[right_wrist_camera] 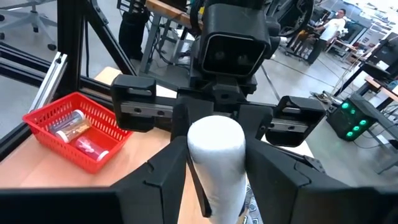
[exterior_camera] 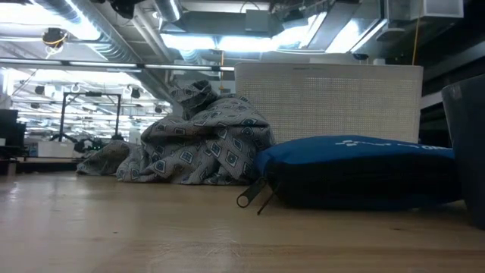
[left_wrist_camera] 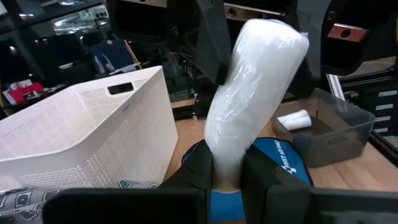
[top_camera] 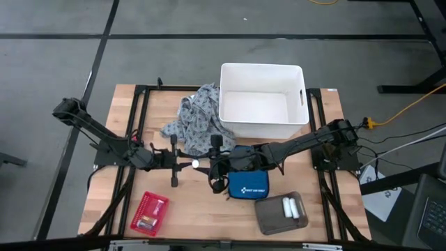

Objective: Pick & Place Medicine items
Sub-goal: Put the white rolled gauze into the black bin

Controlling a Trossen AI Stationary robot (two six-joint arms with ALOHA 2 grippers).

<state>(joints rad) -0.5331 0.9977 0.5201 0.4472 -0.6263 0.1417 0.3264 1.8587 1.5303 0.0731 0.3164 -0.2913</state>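
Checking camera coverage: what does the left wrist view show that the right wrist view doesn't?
Only the left wrist view: the white bin, the blue pouch and the grey tray holding a white roll. Only the right wrist view: the red basket with small bottles. Both: the wrapped white roll, gripped by the left pincer, with the right pincer part open around it.

The roll (left_wrist_camera: 258, 93) between both dark hands is white under clear wrap. Just below them lies a blue pouch (top_camera: 248, 186) with white print. The cloth (top_camera: 195, 118) beside them is grey with a diamond pattern. Beyond the hands stands a white bin (top_camera: 262, 101); the worktop (top_camera: 195, 209) is pale wood; the basket (top_camera: 150, 212) is red.
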